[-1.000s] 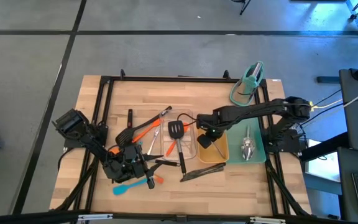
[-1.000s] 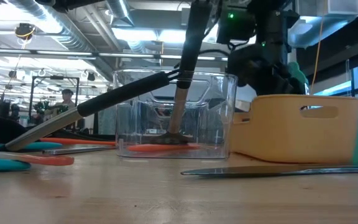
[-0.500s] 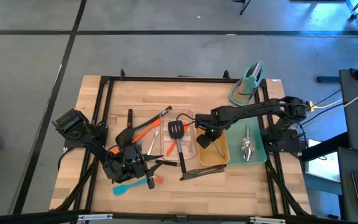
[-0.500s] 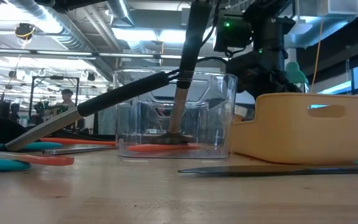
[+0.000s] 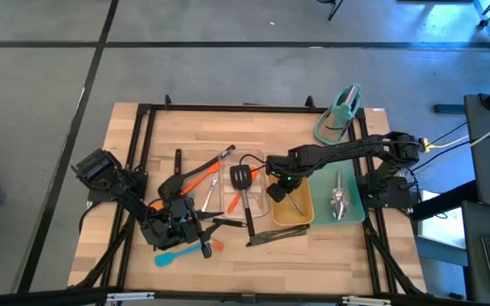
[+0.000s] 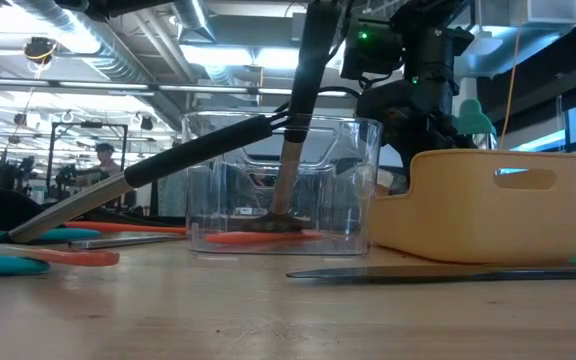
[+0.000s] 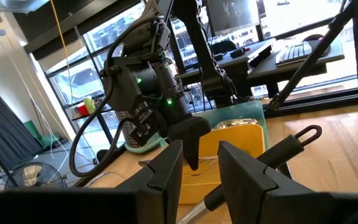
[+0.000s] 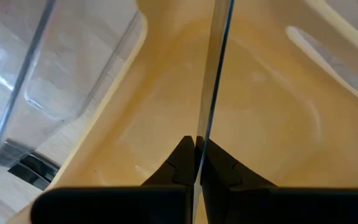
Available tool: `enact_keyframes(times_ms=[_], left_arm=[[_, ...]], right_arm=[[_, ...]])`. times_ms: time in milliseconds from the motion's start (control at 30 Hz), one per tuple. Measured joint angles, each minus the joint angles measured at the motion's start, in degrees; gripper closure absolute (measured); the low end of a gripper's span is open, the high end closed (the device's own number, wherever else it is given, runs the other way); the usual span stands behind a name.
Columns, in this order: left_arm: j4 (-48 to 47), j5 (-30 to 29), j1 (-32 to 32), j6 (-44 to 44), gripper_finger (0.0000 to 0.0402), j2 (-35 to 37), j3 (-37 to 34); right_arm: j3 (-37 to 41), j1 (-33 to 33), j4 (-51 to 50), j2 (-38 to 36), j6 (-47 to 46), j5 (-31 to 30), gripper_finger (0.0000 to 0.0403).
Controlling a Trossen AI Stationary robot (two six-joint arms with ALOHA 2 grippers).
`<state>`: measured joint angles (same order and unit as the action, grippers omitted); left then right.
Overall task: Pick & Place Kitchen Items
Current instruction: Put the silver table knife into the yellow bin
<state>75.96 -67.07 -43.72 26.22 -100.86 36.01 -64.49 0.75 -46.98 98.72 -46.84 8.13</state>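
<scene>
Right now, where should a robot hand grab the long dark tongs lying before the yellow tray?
Mid-length, from straight above, closing across the narrow width: the long dark tongs lie flat on bare wood, open on all sides, just in front of the yellow plastic tray.

Both arms are dark, almost black, built of boxy joint housings linked by slim tubular segments. The left arm (image 5: 113,183) ends in a blocky left end effector (image 5: 185,223) with two flat, angular black fingers (image 7: 163,174) (matte, square-edged). The right arm (image 5: 347,151) carries a chunky wrist housing with a small green light (image 6: 367,38), and black cables loop beside it. The right end effector (image 8: 195,163) has thin, wedge-shaped black fingertips.
</scene>
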Motion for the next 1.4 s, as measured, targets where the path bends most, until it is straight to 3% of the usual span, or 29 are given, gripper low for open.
enact_keyframes(times_ms=[200,500,600,700,800,933,1200,1400], left_arm=[[0.00,0.00,0.00,0.00,0.0304,0.00,0.00],[-0.19,0.00,0.00,-0.02,0.0304,0.00,0.00],[-1.12,0.00,0.00,-0.53,0.0304,0.00,0.00],[-1.41,-0.14,0.00,-1.02,0.0304,0.01,0.00],[-1.49,-0.50,0.00,-1.03,0.0304,0.02,0.00],[-1.55,-0.57,-0.01,-1.72,0.0304,0.01,0.00],[-3.11,-0.52,-0.04,-3.03,0.0304,0.00,0.00],[-3.17,-0.50,-0.04,-3.16,0.0304,0.00,0.00]], right_arm=[[-1.39,0.53,-1.88,0.00,1.21,-0.85,0.0396],[-15.74,2.13,-16.91,-0.04,4.74,-5.13,0.0396],[-20.19,3.04,-23.14,-0.04,4.67,-1.60,0.0396],[-22.51,3.97,-26.83,-0.07,4.58,7.16,0.0396],[-22.15,4.20,-28.25,-0.07,2.33,14.74,0.0396],[-17.90,3.65,-30.05,-0.09,-1.40,20.41,0.0396],[-9.88,2.14,-27.41,-0.07,-5.52,23.25,0.0396],[-8.22,2.51,-24.55,0.76,-6.73,24.01,0.0396]])
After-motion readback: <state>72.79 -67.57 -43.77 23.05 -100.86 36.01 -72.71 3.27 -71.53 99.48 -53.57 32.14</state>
